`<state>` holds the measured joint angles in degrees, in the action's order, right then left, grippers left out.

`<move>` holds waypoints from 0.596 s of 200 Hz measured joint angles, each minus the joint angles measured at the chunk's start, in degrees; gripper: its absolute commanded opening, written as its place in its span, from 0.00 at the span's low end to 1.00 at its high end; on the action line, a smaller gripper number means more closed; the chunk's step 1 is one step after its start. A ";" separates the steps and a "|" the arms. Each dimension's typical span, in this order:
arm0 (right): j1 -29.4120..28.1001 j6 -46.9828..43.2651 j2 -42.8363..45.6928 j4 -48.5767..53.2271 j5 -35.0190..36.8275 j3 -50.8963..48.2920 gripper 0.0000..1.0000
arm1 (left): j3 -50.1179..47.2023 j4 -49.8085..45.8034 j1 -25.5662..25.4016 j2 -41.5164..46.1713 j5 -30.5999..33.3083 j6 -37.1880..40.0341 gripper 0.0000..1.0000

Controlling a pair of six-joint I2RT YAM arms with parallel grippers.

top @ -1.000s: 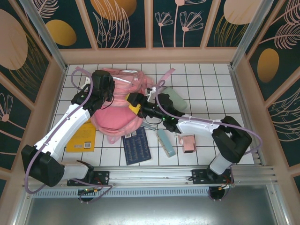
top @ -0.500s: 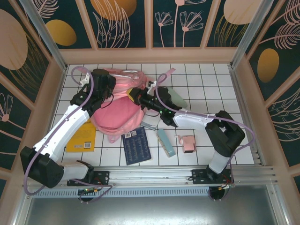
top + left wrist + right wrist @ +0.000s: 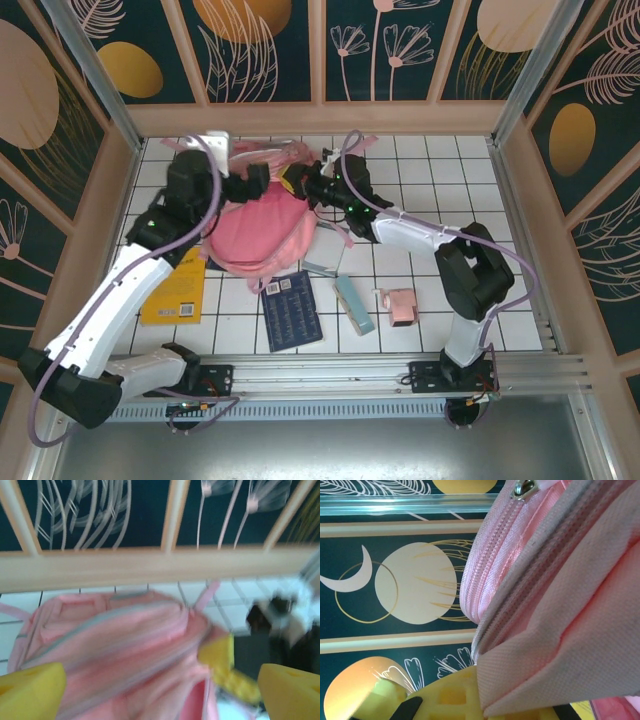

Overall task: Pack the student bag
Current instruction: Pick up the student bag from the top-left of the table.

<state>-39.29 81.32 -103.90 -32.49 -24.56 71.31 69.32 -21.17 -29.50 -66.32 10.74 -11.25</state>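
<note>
Gripping student bag edge w/ right pincer clamped; left pincer spread apart over it.

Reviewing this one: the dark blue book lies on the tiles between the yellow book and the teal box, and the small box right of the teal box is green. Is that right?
Not quite. The small box is pink, not green, as the top external view shows. The dark blue book does lie between the yellow book and the teal box.
</note>
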 measured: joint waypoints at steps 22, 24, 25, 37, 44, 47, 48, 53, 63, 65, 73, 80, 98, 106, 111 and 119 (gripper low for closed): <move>0.26 0.00 -0.52 0.46 -1.11 0.74 0.00 | -5.53 -1.66 -5.16 0.09 3.85 8.07 0.96; 0.31 0.02 -0.52 0.50 -1.22 0.72 0.00 | -6.05 -1.75 -5.42 0.15 4.28 8.90 0.96; 0.31 0.00 -0.55 0.50 -1.27 0.74 0.00 | -6.23 -1.75 -5.46 0.17 4.44 9.16 0.96; 0.59 0.02 -0.66 0.61 -1.92 0.74 0.00 | -8.44 -2.23 -5.77 0.63 7.15 12.50 0.95; 0.72 0.04 -0.76 0.61 -2.25 0.74 0.00 | -9.46 -2.19 -5.77 0.90 8.76 14.19 0.94; 0.74 0.04 -0.79 0.61 -2.40 0.74 0.00 | -9.84 -2.19 -5.77 0.98 9.44 14.84 0.94; 0.76 0.04 -0.81 0.61 -2.45 0.74 0.00 | -9.92 -2.16 -5.77 0.98 9.60 14.99 0.94; 0.85 0.07 -0.87 0.63 -2.60 0.74 0.00 | -10.54 -2.03 -5.77 1.11 10.80 16.00 0.93; 0.92 0.22 -0.96 0.61 -2.80 0.72 0.00 | -11.30 -1.75 -5.77 0.96 13.29 17.55 0.92; 0.94 0.22 -0.98 0.63 -2.82 0.72 0.00 | -11.39 -1.66 -5.77 0.87 13.79 17.86 0.92; 0.96 0.24 -1.07 0.61 -2.99 0.74 0.00 | -11.58 -1.05 -5.77 0.24 15.74 18.82 0.92; 0.96 0.24 -1.09 0.61 -3.02 0.74 0.00 | -11.58 -0.22 -5.77 -0.55 17.42 19.39 0.91; 0.96 0.26 -1.09 0.61 -3.17 0.74 0.00 | -11.58 3.04 -5.77 -3.76 21.57 20.83 0.86; 0.96 0.26 -1.09 0.61 -3.23 0.74 0.00 | -11.56 4.24 -5.77 -5.55 23.39 21.51 0.81; 0.96 0.26 -1.09 0.61 -3.32 0.74 0.00 | -11.50 4.83 -5.77 -6.93 24.46 21.68 0.77; 0.96 0.26 -1.09 0.61 -3.48 0.74 0.00 | -11.45 5.53 -5.77 -8.72 25.57 21.99 0.71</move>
<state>-38.33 81.58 -104.99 -31.88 -28.03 72.05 57.87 -15.64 -35.27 -75.05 36.32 10.74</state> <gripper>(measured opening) 0.056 0.789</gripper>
